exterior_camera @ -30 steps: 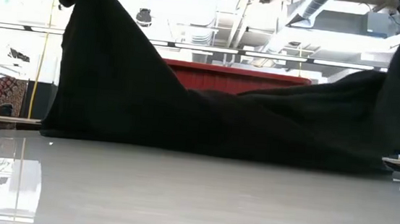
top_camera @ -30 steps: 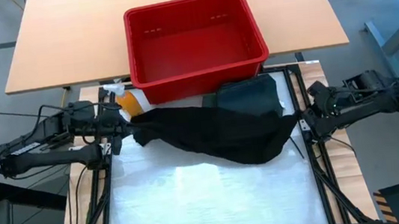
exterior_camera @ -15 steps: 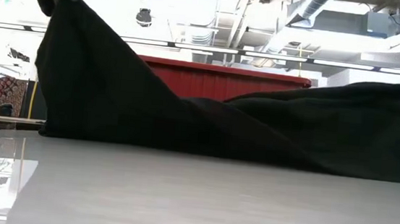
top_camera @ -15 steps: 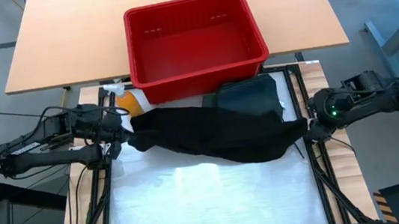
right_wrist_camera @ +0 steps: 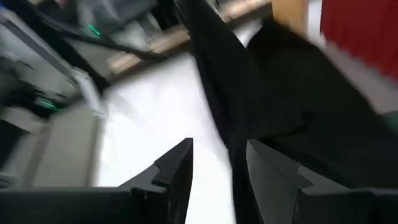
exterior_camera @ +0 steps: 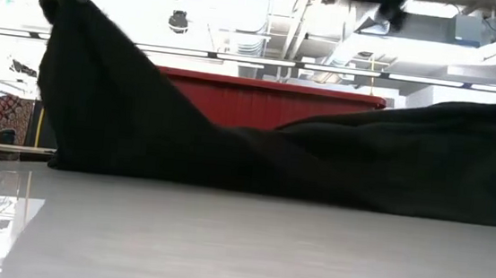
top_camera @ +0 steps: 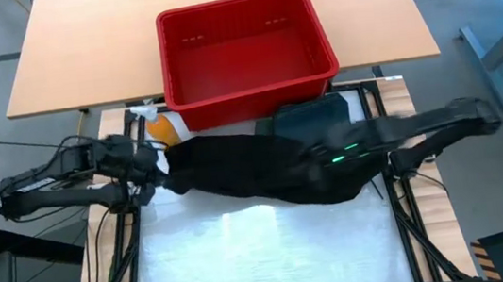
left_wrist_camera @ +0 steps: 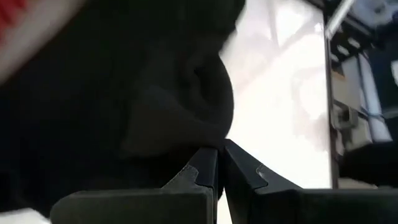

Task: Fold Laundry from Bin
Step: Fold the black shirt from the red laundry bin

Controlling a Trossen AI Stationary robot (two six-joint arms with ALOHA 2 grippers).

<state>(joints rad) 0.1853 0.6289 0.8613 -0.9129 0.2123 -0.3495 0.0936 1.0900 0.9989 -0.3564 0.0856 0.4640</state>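
Garments: one black, maybe one green; one bin.

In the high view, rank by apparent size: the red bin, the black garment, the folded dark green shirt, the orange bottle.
1. red bin
2. black garment, fairly close to the bin
3. dark green shirt, partly covered, so unsure
4. orange bottle, mostly hidden
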